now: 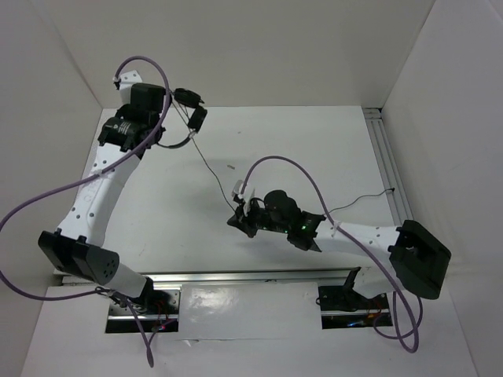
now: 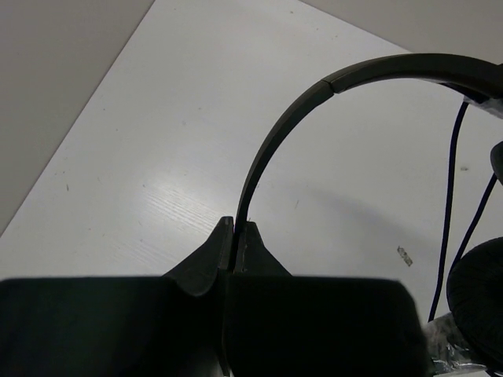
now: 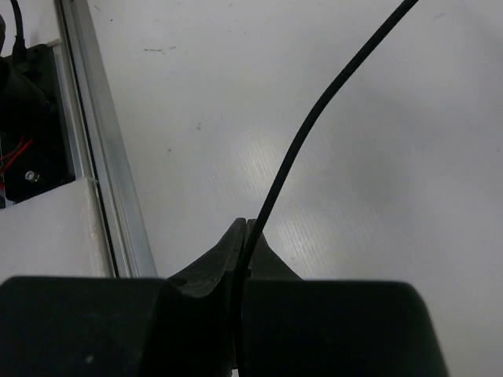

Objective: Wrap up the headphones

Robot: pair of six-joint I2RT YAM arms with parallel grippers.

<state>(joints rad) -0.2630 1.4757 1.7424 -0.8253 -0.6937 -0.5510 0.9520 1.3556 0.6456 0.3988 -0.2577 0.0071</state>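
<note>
The black headphones (image 1: 191, 107) hang at the back left, above the table (image 1: 299, 141). My left gripper (image 1: 168, 124) is shut on the thin headband (image 2: 275, 133), which curves up and to the right from the fingertips (image 2: 235, 228). One padded ear cup (image 2: 479, 290) shows at the right edge of the left wrist view. The thin black cord (image 1: 214, 171) runs from the headphones down to my right gripper (image 1: 240, 217) near the table's middle. That gripper (image 3: 247, 228) is shut on the cord (image 3: 314, 118), which rises to the upper right.
An aluminium rail (image 1: 385, 157) lines the table's right side and another (image 1: 236, 276) its front edge; the latter also shows in the right wrist view (image 3: 94, 133). Purple robot cables (image 1: 295, 165) loop over both arms. White walls enclose the table. A thin black line (image 1: 361, 199) runs toward the right rail.
</note>
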